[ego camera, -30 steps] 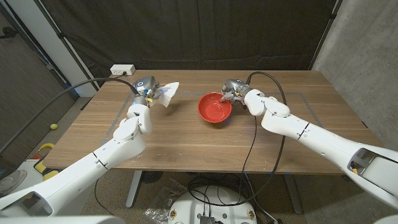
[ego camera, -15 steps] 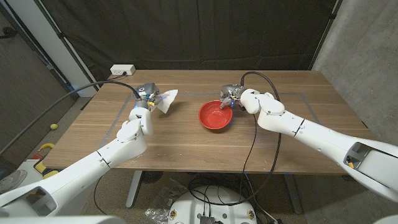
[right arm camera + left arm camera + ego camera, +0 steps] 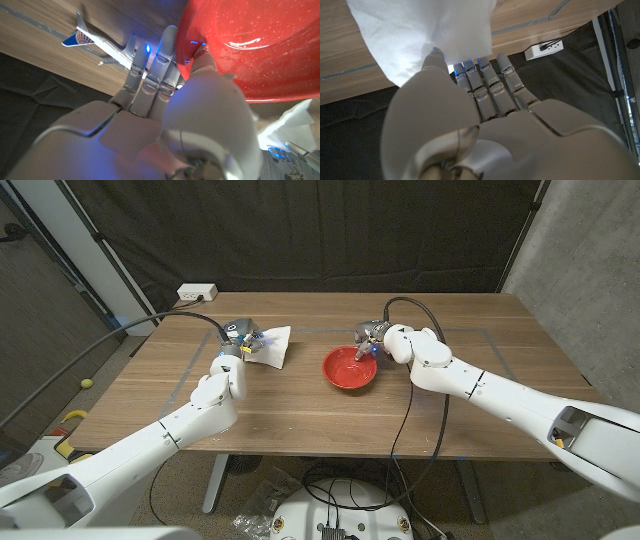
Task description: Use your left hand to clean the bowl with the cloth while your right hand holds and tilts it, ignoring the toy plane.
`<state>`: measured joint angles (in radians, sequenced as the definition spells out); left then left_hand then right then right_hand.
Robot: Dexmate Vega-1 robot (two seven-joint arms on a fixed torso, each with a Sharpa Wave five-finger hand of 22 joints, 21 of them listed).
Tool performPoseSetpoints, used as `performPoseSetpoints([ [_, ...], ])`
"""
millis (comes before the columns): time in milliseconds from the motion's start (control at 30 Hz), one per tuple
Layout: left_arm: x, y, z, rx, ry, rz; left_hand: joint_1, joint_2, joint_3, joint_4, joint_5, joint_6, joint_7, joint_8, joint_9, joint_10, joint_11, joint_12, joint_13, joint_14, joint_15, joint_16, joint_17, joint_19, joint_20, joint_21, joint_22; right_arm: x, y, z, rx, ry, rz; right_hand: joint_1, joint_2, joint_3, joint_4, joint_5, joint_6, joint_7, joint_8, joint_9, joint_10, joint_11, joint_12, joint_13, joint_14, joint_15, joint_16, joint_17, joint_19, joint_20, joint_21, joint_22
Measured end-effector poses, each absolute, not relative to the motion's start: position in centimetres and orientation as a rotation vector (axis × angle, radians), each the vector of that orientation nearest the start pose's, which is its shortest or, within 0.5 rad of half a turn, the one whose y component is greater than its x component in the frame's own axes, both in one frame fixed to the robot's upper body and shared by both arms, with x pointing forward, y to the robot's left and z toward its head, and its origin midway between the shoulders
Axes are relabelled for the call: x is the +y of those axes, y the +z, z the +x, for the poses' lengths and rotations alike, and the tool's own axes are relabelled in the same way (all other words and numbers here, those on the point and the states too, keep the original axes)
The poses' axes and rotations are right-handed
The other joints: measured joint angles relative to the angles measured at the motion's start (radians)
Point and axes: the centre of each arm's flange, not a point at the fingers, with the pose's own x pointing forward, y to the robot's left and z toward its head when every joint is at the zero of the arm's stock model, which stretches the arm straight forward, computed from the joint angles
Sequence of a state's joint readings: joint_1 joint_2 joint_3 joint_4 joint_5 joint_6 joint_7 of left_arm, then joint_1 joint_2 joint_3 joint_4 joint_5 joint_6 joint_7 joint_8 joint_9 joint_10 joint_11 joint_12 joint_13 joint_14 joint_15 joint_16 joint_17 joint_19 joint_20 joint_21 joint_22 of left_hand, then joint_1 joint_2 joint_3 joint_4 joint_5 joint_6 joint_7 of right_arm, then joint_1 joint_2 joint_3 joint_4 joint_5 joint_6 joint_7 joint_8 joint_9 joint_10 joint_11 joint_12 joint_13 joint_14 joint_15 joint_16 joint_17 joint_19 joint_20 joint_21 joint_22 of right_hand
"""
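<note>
Left robot hand: your left robot hand (image 3: 238,337) sits at the far left part of the wooden table (image 3: 300,415), fingers opening to let go of the white cloth (image 3: 270,346); in the left wrist view the thumb and fingers (image 3: 485,85) are coming apart at its edge.
White cloth: it fans out from your fingers toward the table's middle, long axis running from the hand toward the bowl, well apart from it.
Right robot hand: your right robot hand (image 3: 372,338) grips the far rim of the shiny red round bowl (image 3: 350,368); the right wrist view shows the thumb inside the rim and the fingers (image 3: 150,65) outside.
Red bowl: near the table's centre, opening facing up and a little toward you, rim on the hand's side slightly raised.
Toy plane: the small white toy plane with a blue tail (image 3: 100,42) lies on the table just beyond your right fingers.
</note>
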<state>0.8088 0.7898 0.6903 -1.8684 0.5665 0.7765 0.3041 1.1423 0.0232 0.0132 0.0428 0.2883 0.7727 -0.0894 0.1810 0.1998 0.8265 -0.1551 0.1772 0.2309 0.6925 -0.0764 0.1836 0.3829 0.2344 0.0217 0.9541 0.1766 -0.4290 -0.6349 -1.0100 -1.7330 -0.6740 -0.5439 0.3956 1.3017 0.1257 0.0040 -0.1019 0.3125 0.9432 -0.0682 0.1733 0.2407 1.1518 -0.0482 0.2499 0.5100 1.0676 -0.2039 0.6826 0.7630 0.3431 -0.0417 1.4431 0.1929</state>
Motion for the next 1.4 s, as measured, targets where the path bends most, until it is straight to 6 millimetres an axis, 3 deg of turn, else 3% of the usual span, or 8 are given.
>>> performPoseSetpoints([
  [100,26.8,0.6,58.6,-0.433,0.541,1.347,-0.029,-0.006,-0.022,0.02,0.0,-0.088,-0.014,0.0,0.0,-0.075,0.008,0.0,-0.012,-0.094,0.016,0.0,-0.027,-0.052,0.019,-0.04,0.0,-10.7,2.3,62.6,-0.33,0.169,-1.669,-0.018,0.003,-0.007,0.007,0.013,-0.107,-0.007,0.0,-0.019,-0.104,0.005,-0.045,-0.033,-0.083,0.038,-0.115,-0.107,-0.053,0.001,-0.031,-0.001],
  [300,26.8,0.7,58.1,-0.463,0.559,1.337,-0.07,-0.012,-0.056,0.043,0.0,-0.206,-0.041,-0.004,-0.004,-0.169,0.025,0.0,-0.021,-0.184,0.027,0.0,-0.055,-0.087,0.034,-0.08,0.0,-10.7,2.4,62.3,-0.338,0.151,-1.673,-0.09,-0.027,-0.015,0.032,0.044,-0.273,-0.017,0.0,-0.04,-0.296,0.009,-0.073,-0.092,-0.207,0.086,-0.288,-0.265,-0.108,0.002,-0.075,-0.007],
  [600,26.7,1.0,57.4,-0.51,0.583,1.318,-0.093,0.001,-0.067,0.054,0.005,-0.234,-0.041,-0.004,-0.005,-0.216,0.03,0.0,-0.022,-0.217,0.029,0.0,-0.068,-0.098,0.034,-0.097,0.0,-11.1,3.1,61.8,-0.342,0.13,-1.663,-0.22,-0.054,-0.06,0.084,0.062,-0.439,-0.012,0.008,-0.046,-0.612,0.038,-0.073,-0.178,-0.489,0.146,-0.464,-0.37,-0.212,0.019,-0.119,-0.018],
  [800,26.8,1.4,56.7,-0.551,0.595,1.297,-0.097,-0.002,-0.076,0.059,0.005,-0.241,-0.048,0.001,-0.005,-0.234,0.03,0.0,-0.022,-0.224,0.028,0.0,-0.074,-0.102,0.038,-0.106,0.0,-11.8,3.7,61.4,-0.359,0.135,-1.605,-0.349,-0.02,-0.087,0.163,0.058,-0.46,-0.001,0.012,-0.046,-0.674,0.069,-0.061,-0.218,-0.59,0.156,-0.491,-0.389,-0.267,0.062,-0.173,-0.025],
  [900,27.0,1.6,56.3,-0.567,0.582,1.274,-0.123,-0.029,-0.098,0.066,0.012,-0.271,-0.061,0.001,-0.005,-0.277,0.035,0.0,-0.026,-0.26,0.03,0.0,-0.084,-0.121,0.049,-0.123,0.0,-12.2,4.0,61.1,-0.371,0.142,-1.568,-0.397,-0.01,-0.099,0.188,0.042,-0.473,-0.003,0.012,-0.046,-0.7,0.075,-0.061,-0.236,-0.638,0.158,-0.497,-0.398,-0.308,0.082,-0.206,-0.026],
  [1100,27.5,2.0,55.6,-0.613,0.556,1.23,-0.185,-0.043,-0.139,0.094,0.02,-0.339,-0.087,0.001,-0.007,-0.359,0.05,0.0,-0.03,-0.333,0.033,0.0,-0.101,-0.134,0.056,-0.149,0.0,-12.7,4.4,60.8,-0.394,0.156,-1.491,-0.47,0.002,-0.118,0.223,0.02,-0.514,0.005,0.012,-0.045,-0.745,0.089,-0.061,-0.261,-0.707,0.162,-0.498,-0.412,-0.371,0.101,-0.264,-0.026],
  [1267,27.8,2.4,54.9,-0.67,0.527,1.189,-0.233,-0.051,-0.17,0.106,0.028,-0.404,-0.113,-0.004,-0.009,-0.425,0.057,0.0,-0.031,-0.394,0.035,0.0,-0.117,-0.166,0.058,-0.177,0.0,-13.2,4.8,60.6,-0.416,0.169,-1.405,-0.508,-0.005,-0.133,0.238,0.011,-0.55,0.006,0.007,-0.045,-0.765,0.087,-0.061,-0.272,-0.723,0.164,-0.498,-0.42,-0.382,0.101,-0.286,-0.026],
  [1400,28.1,2.7,54.5,-0.702,0.501,1.164,-0.244,-0.061,-0.18,0.105,0.035,-0.434,-0.114,-0.004,-0.009,-0.449,0.062,0.0,-0.031,-0.421,0.036,0.0,-0.127,-0.174,0.06,-0.186,0.0,-13.5,5.0,60.5,-0.433,0.174,-1.344,-0.551,-0.014,-0.146,0.251,-0.002,-0.588,0.011,0.007,-0.045,-0.813,0.09,-0.061,-0.285,-0.779,0.174,-0.502,-0.435,-0.389,0.094,-0.316,-0.026],
])
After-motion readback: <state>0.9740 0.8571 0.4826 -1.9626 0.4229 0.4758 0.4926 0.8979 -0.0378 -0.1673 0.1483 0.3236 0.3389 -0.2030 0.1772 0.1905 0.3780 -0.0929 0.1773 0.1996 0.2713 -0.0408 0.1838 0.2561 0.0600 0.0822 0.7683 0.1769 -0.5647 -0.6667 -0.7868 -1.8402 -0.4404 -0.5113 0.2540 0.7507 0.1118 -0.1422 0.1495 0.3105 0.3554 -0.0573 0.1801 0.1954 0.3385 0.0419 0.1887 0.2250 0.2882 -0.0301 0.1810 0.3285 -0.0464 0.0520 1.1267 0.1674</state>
